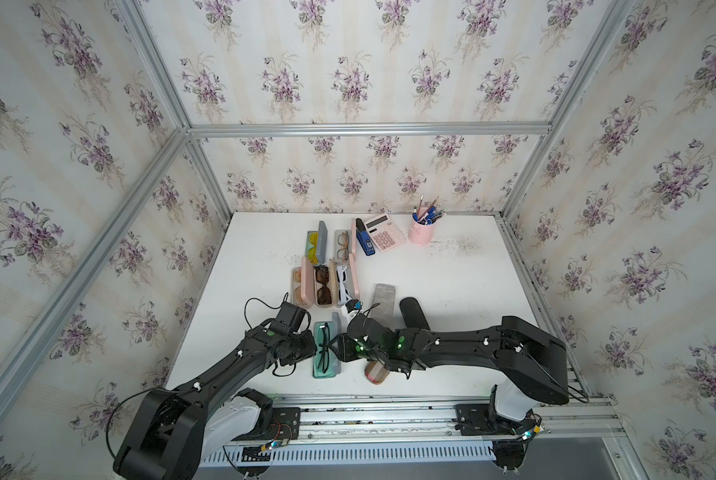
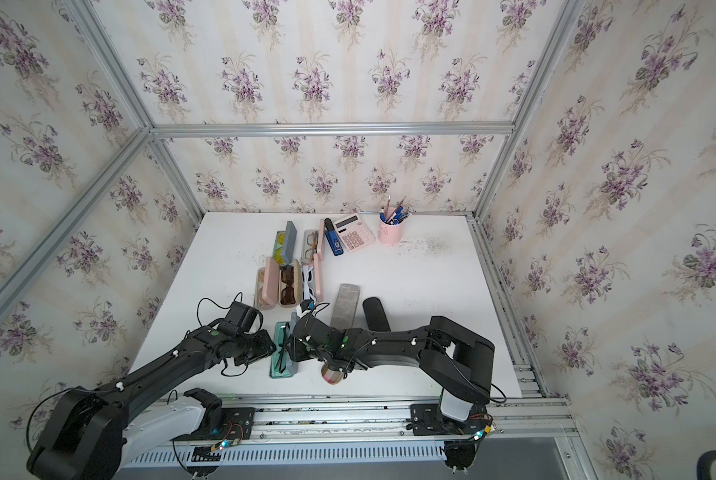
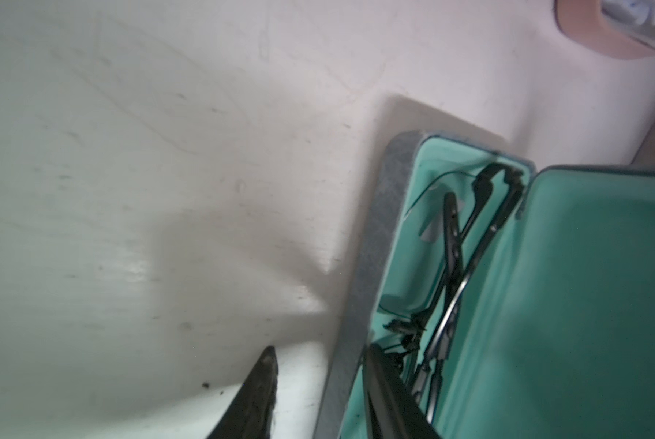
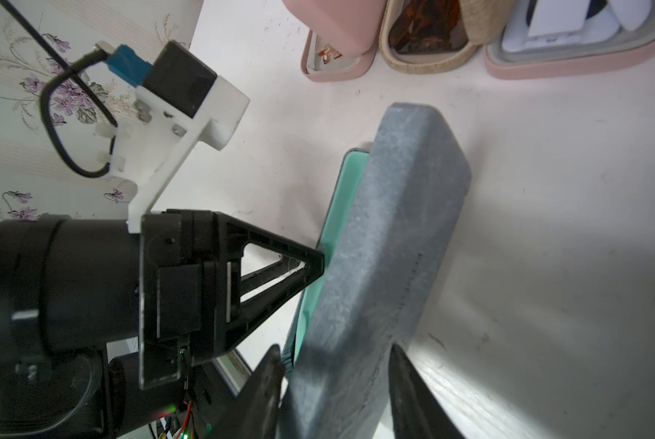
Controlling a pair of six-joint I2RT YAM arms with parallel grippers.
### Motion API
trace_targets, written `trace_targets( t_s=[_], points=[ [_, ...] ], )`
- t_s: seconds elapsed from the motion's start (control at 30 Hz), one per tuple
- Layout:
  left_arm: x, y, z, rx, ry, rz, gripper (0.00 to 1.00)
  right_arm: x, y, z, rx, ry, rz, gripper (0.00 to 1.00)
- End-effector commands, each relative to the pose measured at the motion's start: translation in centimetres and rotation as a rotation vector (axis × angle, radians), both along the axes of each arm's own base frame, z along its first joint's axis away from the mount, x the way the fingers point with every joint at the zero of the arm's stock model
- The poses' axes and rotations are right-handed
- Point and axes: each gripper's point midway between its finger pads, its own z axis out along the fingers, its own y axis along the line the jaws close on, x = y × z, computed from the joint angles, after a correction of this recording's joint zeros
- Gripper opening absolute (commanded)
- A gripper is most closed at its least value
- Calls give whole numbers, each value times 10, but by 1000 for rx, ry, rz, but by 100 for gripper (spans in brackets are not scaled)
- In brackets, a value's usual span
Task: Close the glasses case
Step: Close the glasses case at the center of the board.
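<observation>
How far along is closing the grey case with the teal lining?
Done: the black glasses lie inside the case.
In hand: the right gripper straddles the raised lid. The left gripper straddles the case's wall, with one finger inside.
Left: probably pull that finger out, then fold the lid down until it shuts.

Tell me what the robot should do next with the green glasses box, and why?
Probably swing the grey lid down onto the tray. The right gripper straddles the raised lid, the glasses lie inside, and the left gripper straddles the tray's wall.
</observation>
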Motion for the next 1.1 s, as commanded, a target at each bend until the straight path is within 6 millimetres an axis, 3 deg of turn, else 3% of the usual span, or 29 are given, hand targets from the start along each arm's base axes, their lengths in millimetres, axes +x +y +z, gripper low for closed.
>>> trace_targets(
  t_s=[0.0, 0.23, 1.07],
  points=[
    [-2, 5, -6, 33, 6, -13, 40, 2, 0, -3, -20, -11, 0, 43],
    [-2, 5, -7, 41, 13, -15, 35, 1, 7, -4, -17, -10, 16, 38],
    [2, 4, -10, 100, 22, -42, 15, -11, 29, -9, -25, -11, 66, 37]
  ],
)
